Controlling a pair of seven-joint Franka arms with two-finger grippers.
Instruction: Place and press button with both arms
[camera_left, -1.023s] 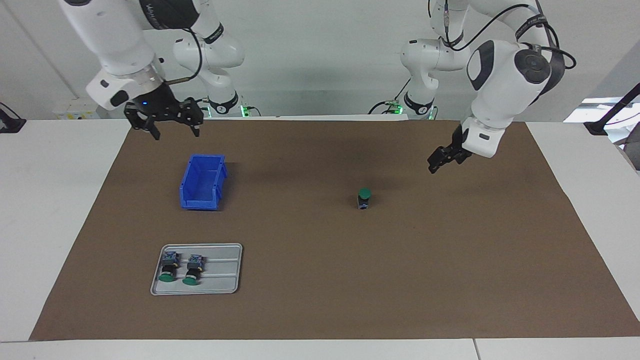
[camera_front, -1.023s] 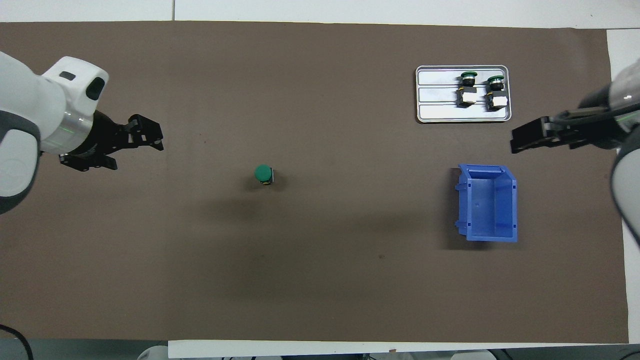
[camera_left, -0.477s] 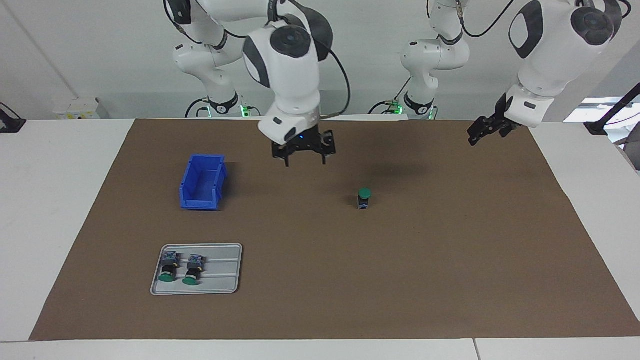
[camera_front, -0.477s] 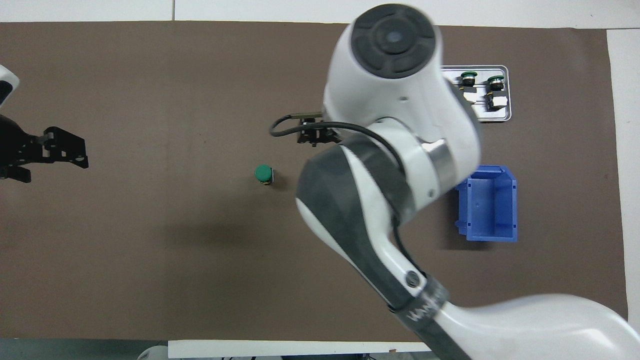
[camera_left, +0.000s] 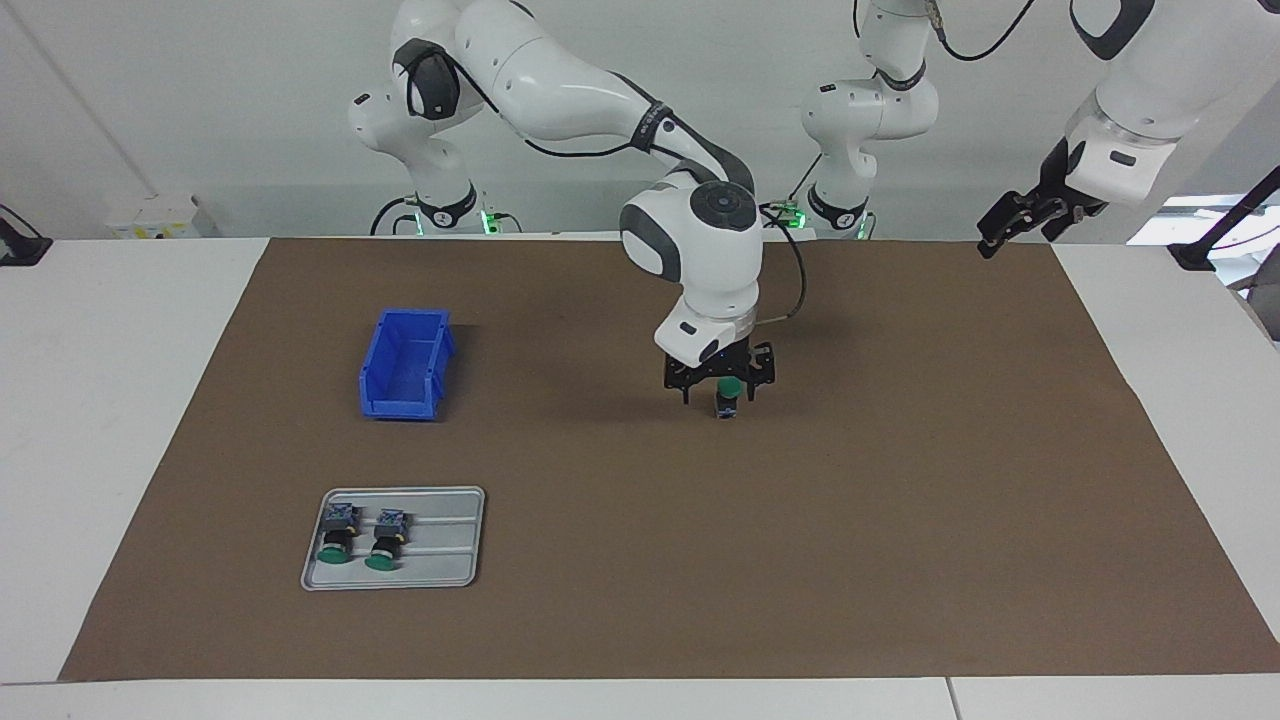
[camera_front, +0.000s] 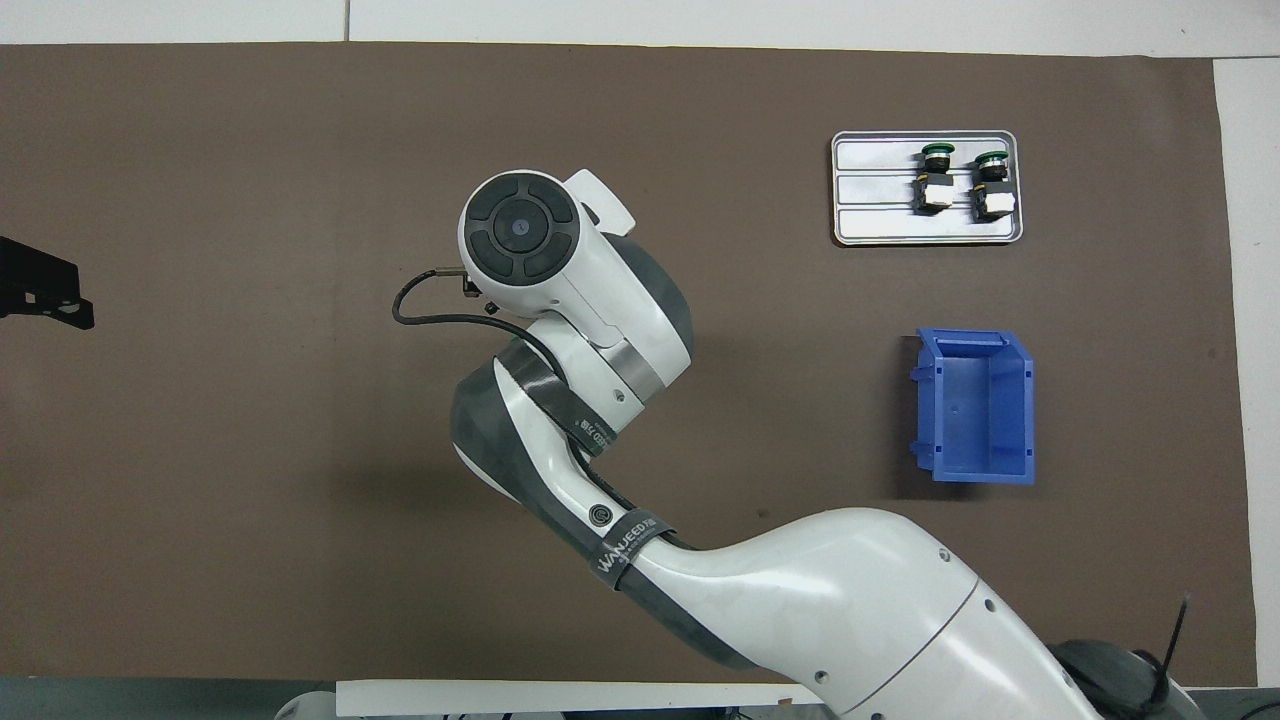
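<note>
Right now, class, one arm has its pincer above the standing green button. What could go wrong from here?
1. The button stands upright on a narrow base; the right pincer, open above its cap, could tip it if it closes off-centre.
2. The overhead view hides the button under the right arm, so alignment rests on the facing view alone.
3. The left pincer waits high at the mat's edge, leaving the button unsteadied.

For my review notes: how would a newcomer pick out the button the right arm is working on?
On the brown mat, skip the grey tray with two buttons lying flat. The button stands upright alone mid-mat, green cap up, below the right gripper's open fingers.
</note>
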